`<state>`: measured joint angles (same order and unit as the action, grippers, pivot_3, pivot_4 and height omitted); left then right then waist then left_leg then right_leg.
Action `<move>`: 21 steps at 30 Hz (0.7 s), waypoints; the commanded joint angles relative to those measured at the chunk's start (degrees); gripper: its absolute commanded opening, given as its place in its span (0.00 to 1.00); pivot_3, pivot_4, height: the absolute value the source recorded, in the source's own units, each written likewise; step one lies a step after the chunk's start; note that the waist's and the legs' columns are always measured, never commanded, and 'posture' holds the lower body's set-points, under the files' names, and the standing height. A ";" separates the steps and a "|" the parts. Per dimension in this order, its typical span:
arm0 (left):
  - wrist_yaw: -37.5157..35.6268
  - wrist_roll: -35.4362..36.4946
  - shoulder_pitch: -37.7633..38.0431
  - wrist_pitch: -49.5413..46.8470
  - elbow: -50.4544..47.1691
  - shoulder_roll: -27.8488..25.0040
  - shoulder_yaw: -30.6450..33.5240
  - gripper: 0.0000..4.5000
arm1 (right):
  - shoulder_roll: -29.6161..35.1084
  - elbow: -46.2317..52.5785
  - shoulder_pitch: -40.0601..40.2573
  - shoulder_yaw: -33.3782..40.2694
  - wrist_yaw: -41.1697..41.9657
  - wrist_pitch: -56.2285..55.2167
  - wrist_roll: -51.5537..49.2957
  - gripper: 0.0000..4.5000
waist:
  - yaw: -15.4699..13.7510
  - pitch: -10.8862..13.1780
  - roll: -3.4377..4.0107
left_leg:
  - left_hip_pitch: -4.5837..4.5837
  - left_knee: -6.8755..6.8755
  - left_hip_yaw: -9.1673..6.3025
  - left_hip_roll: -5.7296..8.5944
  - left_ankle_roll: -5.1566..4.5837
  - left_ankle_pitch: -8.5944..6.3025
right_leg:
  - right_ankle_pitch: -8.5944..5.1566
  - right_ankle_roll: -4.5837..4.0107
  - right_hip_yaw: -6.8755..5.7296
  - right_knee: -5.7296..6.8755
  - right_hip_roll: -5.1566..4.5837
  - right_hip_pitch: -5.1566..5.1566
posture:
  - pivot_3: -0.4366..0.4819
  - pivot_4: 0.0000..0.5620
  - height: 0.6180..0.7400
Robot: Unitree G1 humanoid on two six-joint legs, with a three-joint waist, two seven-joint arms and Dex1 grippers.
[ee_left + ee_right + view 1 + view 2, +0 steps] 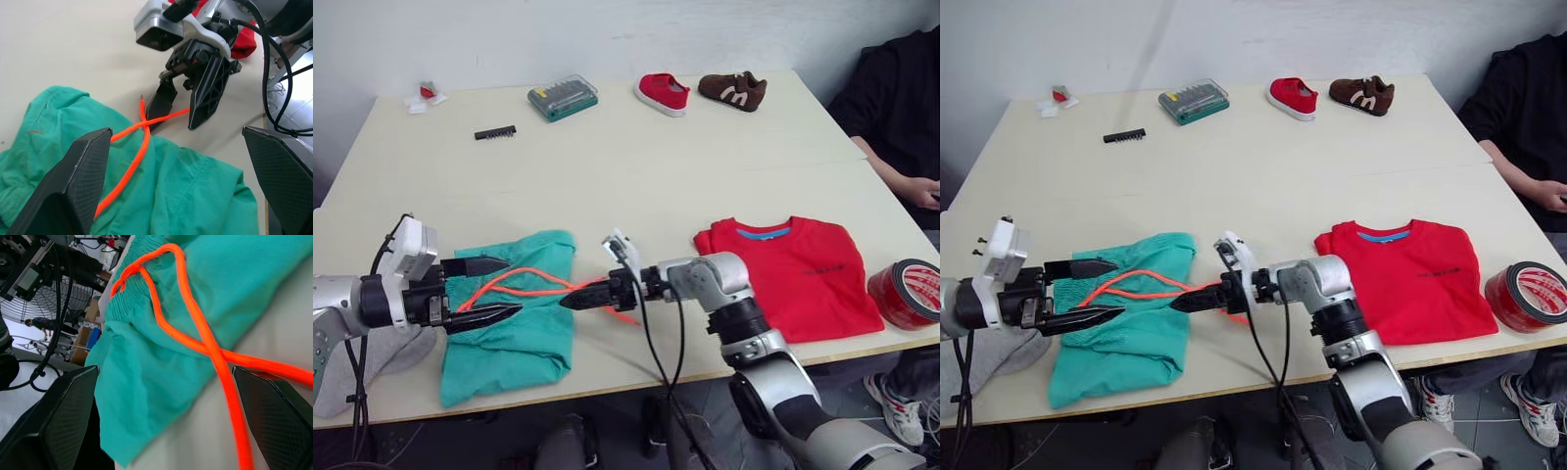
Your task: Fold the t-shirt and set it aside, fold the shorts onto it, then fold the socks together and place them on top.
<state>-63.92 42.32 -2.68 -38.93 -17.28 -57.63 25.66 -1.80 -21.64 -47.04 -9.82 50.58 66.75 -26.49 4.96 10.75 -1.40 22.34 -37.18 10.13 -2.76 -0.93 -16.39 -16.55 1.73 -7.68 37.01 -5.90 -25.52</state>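
The shorts [514,308] lie crumpled at the near edge of the surface [636,166], between the two end effectors. They look thin and limp, so they would likely sag and bunch wherever they are lifted. The gathered waistband seems the firmest place to pinch, or a hem corner for drawing a fold flat. The orange drawstring [524,289] is loose and probably slick, a poor handle that may snag.

The left end effector [481,292] hovers over the shorts with its fingers spread, one to each side of the drawstring loop, gripping nothing. The teal cloth lies directly beneath and ahead of it. Behind it, under the left arm, a grey piece of fabric [362,367] hangs at the surface edge, probably the socks, soft and light.

The right end effector [570,298] points at the shorts from the other side, its tips just at the cloth's edge. The left wrist view shows its fingers apart, straddling one of the crossed drawstring ends over the bare surface without clamping it.

Behind the right end effector, beside its forearm, the t-shirt [793,274] lies folded flat, well apart from the shorts. Its cotton looks soft and easy to rumple. A tape roll [911,292] sits just past it.

Farther off are a bit case [563,97], a black strip [495,132], and a red shoe [663,94] and a brown shoe [732,90].
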 commanded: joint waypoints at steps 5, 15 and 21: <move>-1.79 0.13 2.40 0.44 -0.41 -2.28 6.83 0.99 | -6.05 -11.21 -3.77 -2.04 -4.49 -6.47 3.46 1.00 | 0.32 0.00 0.00 | -0.19 0.11 0.00 -0.20 0.35 0.10 | -0.18 -0.31 0.02 0.19 0.25 0.00 | 0.48 0.27 1.00; -0.51 -0.73 2.78 1.58 -0.96 -1.37 6.52 1.00 | -5.27 -11.62 -4.67 -2.79 -2.65 -9.77 4.28 0.41 | -0.05 -0.01 -0.02 | -0.21 0.14 -0.10 -0.25 0.83 0.03 | -0.27 -0.48 0.02 0.37 0.28 -0.04 | 0.48 0.27 1.00; -0.08 0.69 -1.53 1.35 -0.72 -0.26 2.42 1.00 | -0.80 -3.02 -5.12 -1.55 -1.48 -7.34 2.47 0.01 | -0.35 -0.01 -0.02 | -0.21 0.08 -0.12 -0.26 0.83 0.04 | -0.27 -0.48 0.02 0.39 0.29 -0.02 | 0.48 0.27 1.00</move>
<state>-64.09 41.74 -3.06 -38.00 -17.37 -58.36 28.26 -4.73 -28.33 -51.93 -13.04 48.99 58.21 -23.26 4.62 10.74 -1.41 22.14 -37.10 9.99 -3.01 -0.11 -16.33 -16.82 1.25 -7.66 37.40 -5.63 -25.54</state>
